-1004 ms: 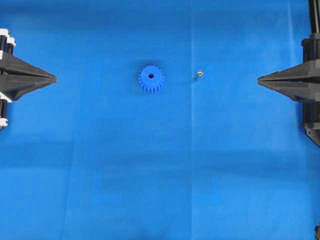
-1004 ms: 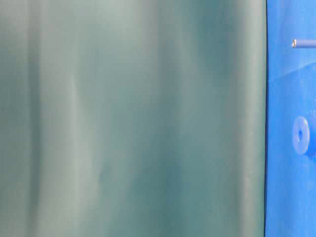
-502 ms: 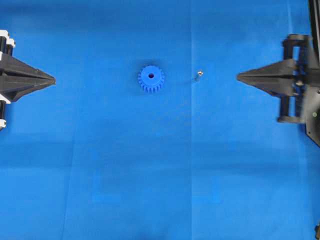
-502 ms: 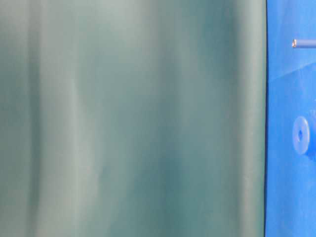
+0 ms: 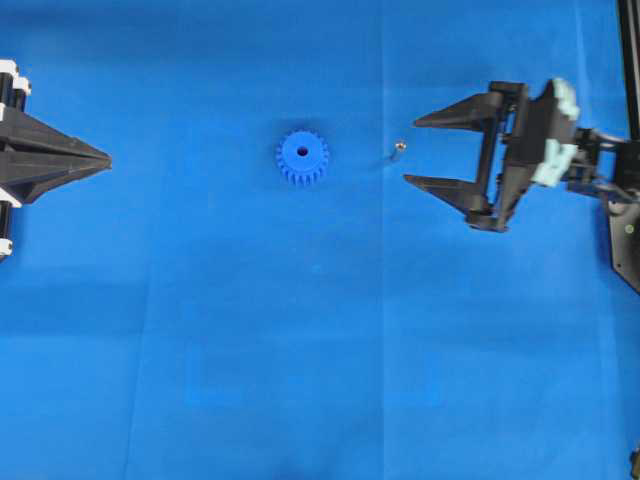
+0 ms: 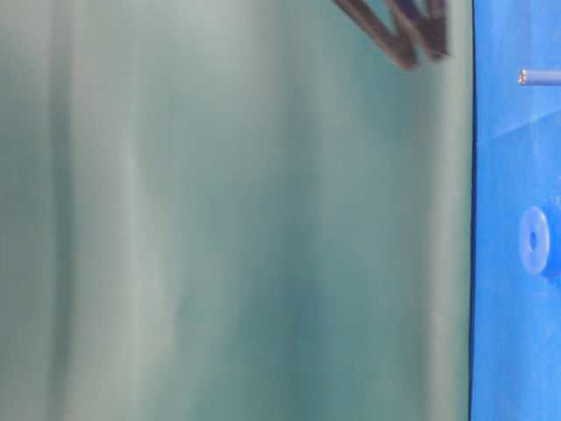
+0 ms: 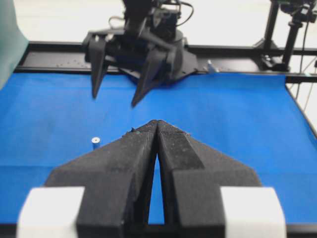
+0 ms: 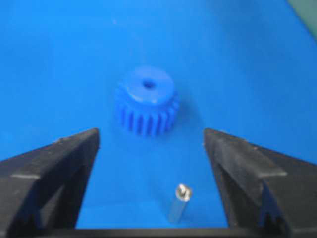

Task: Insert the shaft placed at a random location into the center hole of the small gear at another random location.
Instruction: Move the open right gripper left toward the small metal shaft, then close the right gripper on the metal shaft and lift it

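The gear sits flat on the blue cloth, a little left of middle in the overhead view, teeth all round, center hole dark and unfilled. The shaft stands on the cloth to the gear's right in that view, apart from it — nothing touching it.

Right gripper: out over the cloth, fingers spread wide, tips pointing toward the shaft and just beside it, one finger above and one below its line in the overhead view. The right wrist camera shows the shaft upright between the two black fingers, no contact, with the gear further ahead and its hole visible on top.

Left gripper: at the far left edge of the overhead view, fingers pressed together to a point, holding nothing, well apart from the gear. The left wrist view confirms closed fingers, with the shaft small on the cloth beyond.

The table-level view is mostly a green curtain; the gear and shaft show blurred at its right edge.
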Controlling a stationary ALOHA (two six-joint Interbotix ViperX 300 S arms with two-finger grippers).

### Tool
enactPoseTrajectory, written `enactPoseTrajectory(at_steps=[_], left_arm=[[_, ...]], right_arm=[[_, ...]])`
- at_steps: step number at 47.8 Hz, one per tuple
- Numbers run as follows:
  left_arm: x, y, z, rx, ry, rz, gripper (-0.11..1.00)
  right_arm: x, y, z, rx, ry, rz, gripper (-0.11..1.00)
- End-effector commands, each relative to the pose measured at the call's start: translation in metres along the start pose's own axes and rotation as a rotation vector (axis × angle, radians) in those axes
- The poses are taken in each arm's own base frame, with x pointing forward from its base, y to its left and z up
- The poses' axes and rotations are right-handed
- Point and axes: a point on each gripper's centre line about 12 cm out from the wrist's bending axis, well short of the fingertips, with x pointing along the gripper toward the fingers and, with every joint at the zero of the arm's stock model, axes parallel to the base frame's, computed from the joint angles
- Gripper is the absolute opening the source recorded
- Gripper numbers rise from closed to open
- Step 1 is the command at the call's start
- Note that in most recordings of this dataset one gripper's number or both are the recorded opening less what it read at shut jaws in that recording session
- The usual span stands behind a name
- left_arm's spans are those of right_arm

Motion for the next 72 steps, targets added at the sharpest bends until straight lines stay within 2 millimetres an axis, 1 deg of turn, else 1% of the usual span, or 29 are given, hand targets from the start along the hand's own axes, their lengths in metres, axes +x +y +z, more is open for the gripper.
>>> enactPoseTrajectory(at_steps=[1, 8, 14, 18, 30, 33, 35, 41, 46, 49, 63, 65, 72], left_arm=[[0.002, -0.001, 0.004, 0.003, -0.011, -0.004, 0.0], [0.001, -0.001, 0.002, 0.003, -0.006, -0.004, 0.0], [0.001, -0.001, 0.001, 0.003, -0.005, -0.004, 0.0], [0.001, -0.001, 0.001, 0.001, -0.005, -0.004, 0.0], [0.001, -0.001, 0.0, 0.001, 0.0, -0.003, 0.0], [0.001, -0.001, 0.0, 0.001, 0.0, -0.003, 0.0], [0.001, 0.0, -0.001, 0.001, 0.002, -0.002, 0.0], [0.001, -0.001, -0.001, 0.001, 0.002, -0.003, 0.0], [0.001, -0.001, -0.001, 0.003, 0.002, -0.004, 0.0], [0.001, -0.001, -0.001, 0.003, 0.002, -0.004, 0.0], [0.001, 0.0, -0.001, 0.003, 0.002, -0.002, 0.0], [0.001, 0.0, -0.001, 0.001, 0.002, -0.002, 0.0], [0.001, 0.0, -0.001, 0.003, 0.002, -0.002, 0.0]], right_arm=[[0.013, -0.004, -0.002, 0.01, -0.009, -0.023, 0.68], [0.029, -0.012, -0.02, 0.028, 0.043, -0.064, 0.69], [0.035, -0.015, -0.032, 0.042, 0.076, -0.087, 0.69], [0.036, -0.019, -0.039, 0.057, 0.095, -0.111, 0.68], [0.035, -0.02, -0.041, 0.063, 0.087, -0.122, 0.66], [0.035, -0.019, -0.041, 0.062, 0.088, -0.119, 0.62], [0.035, -0.019, -0.042, 0.061, 0.089, -0.118, 0.56], [0.035, -0.018, -0.042, 0.062, 0.092, -0.116, 0.33], [0.034, -0.018, -0.043, 0.062, 0.095, -0.117, 0.1], [0.034, -0.018, -0.043, 0.062, 0.095, -0.115, 0.03], [0.035, -0.015, -0.04, 0.063, 0.093, -0.106, 0.03], [0.035, -0.014, -0.037, 0.067, 0.09, -0.104, 0.03], [0.03, -0.011, -0.015, 0.076, 0.078, -0.088, 0.03]])
